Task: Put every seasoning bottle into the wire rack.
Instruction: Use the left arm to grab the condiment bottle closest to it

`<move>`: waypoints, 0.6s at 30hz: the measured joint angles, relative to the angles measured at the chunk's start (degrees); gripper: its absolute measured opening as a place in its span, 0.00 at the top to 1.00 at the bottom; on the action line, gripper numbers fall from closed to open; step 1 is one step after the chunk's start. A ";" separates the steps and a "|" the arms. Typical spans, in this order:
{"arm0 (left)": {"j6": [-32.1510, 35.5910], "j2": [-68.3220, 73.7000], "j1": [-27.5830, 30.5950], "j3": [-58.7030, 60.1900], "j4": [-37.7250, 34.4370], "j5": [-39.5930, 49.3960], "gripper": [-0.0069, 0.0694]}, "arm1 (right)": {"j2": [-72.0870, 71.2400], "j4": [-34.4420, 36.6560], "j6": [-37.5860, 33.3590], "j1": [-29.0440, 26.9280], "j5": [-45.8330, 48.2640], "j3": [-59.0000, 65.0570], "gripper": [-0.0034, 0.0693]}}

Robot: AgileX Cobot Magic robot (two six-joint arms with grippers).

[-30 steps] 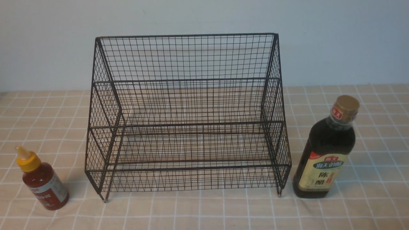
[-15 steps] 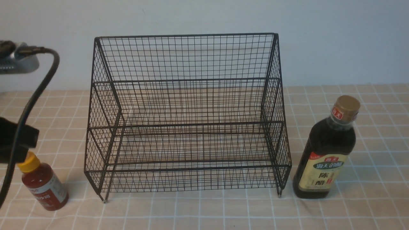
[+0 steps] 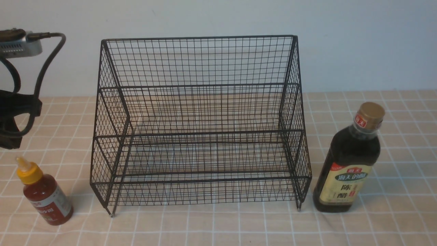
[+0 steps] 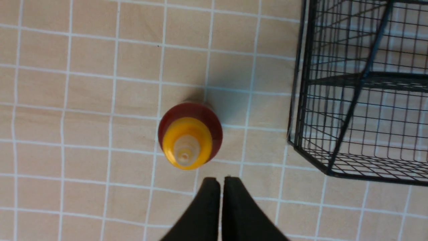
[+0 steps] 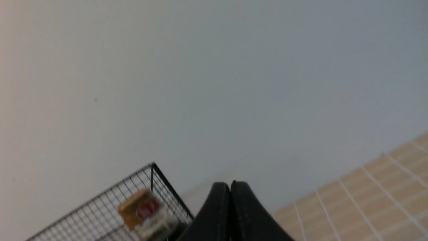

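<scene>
The small red-sauce bottle (image 3: 44, 196) with its yellow nozzle cap stands upright on the cloth, left of the black wire rack (image 3: 201, 136). The tall dark vinegar bottle (image 3: 348, 160) with a gold cap stands to the rack's right. Both rack tiers hold nothing. My left arm (image 3: 15, 112) hangs at the far left edge, above the sauce bottle. In the left wrist view my left gripper (image 4: 219, 180) is shut and empty, just short of the sauce bottle (image 4: 190, 134), with the rack (image 4: 361, 100) beside it. My right gripper (image 5: 230, 184) is shut, empty and raised, well short of the vinegar cap (image 5: 140, 211).
A peach checked cloth (image 3: 218, 225) covers the table. A plain pale wall (image 3: 358, 44) stands right behind the rack. The left arm's cable (image 3: 47, 65) loops at the far left. The rack's corner (image 5: 152, 167) lies well away from the right gripper.
My left arm came into the front view from the left, first covering the sauce bottle's nozzle, then rising clear above it. Bottles and rack have not moved.
</scene>
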 joint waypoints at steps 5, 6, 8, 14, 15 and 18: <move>0.52 0.79 0.74 -0.05 0.00 0.00 0.90 | 2.45 -0.88 -2.89 4.24 20.60 -13.81 0.97; 0.66 0.82 0.74 -0.05 -0.22 -0.14 0.87 | 6.90 -1.09 -6.39 6.17 27.04 -20.31 0.97; 1.23 0.87 0.74 -0.05 -0.39 -1.40 0.82 | 12.40 -1.17 -10.30 7.85 33.34 -26.37 0.97; 4.54 0.87 0.74 -0.05 -0.39 -2.56 0.58 | 22.88 -0.43 -17.61 8.96 44.32 -35.11 0.97; 5.04 0.93 0.74 -0.05 -0.39 -2.56 0.51 | 24.05 -0.04 -18.65 8.96 44.67 -35.53 0.97; 5.66 1.87 0.74 -0.05 -0.26 -2.56 0.30 | 26.07 1.78 -20.70 8.96 44.87 -35.59 0.97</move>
